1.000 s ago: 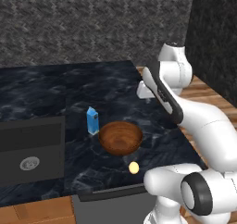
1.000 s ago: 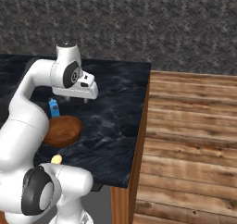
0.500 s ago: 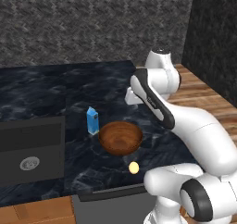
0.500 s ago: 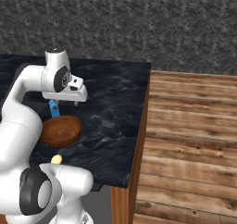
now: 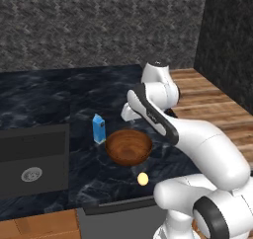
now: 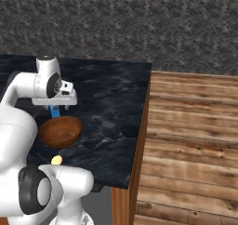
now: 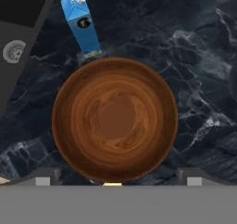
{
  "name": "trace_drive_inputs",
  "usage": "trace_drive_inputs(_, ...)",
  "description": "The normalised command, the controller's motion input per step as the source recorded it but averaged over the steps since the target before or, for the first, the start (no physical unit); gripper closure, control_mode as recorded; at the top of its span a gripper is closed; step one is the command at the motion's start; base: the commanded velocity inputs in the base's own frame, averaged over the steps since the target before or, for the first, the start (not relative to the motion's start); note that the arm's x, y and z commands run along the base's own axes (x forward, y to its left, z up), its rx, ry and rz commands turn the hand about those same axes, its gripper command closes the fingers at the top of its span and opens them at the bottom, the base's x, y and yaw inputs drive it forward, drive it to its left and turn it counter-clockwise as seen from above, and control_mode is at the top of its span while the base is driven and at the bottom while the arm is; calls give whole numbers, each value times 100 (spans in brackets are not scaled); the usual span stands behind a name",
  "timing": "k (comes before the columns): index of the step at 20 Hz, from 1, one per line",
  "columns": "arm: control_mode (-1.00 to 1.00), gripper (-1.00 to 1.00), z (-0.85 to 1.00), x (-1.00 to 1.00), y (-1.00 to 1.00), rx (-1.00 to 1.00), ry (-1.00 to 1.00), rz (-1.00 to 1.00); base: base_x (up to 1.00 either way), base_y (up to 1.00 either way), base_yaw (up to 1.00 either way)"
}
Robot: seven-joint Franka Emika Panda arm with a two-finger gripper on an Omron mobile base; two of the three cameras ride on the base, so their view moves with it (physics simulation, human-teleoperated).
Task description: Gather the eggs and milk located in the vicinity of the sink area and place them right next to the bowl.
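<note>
The brown wooden bowl (image 5: 128, 146) sits on the dark marble counter, seen from above in the hand view (image 7: 115, 126). The blue milk carton (image 5: 99, 128) stands upright just beyond its rim (image 7: 82, 21), toward the sink (image 5: 32, 156). The cream egg (image 5: 143, 179) lies by the bowl's near edge, close to the counter's front; in the hand view it is a pale sliver (image 7: 112, 184). My gripper (image 7: 115, 179) hovers above the bowl, open, its tips far apart with nothing between them. From the base it hangs over the bowl's far side (image 5: 128, 117) (image 6: 56, 106).
The dark sink basin with its round silver drain (image 7: 14, 51) lies left of the carton. The counter ends at a wooden edge (image 6: 142, 131) on the right, with plank floor beyond. A rough stone wall runs behind the counter.
The arm has swung left from the counter's right part to above the bowl. The bowl, the carton and the egg have stayed where they were.
</note>
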Motion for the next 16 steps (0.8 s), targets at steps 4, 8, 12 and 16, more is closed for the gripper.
trace_drive_inputs(4, -100, -100, -9, 5, 51, 0, 0, 18, 0, 0, 0)
trace_drive_inputs(8, -100, -100, -8, 14, 50, 0, 0, 21, 0, 0, 0)
trace_drive_inputs(12, -100, -100, -2, 21, 45, 0, 0, 19, 0, 0, 0)
trace_drive_inputs(16, -100, -100, -2, 22, 36, 0, 0, 11, 0, 0, 0)
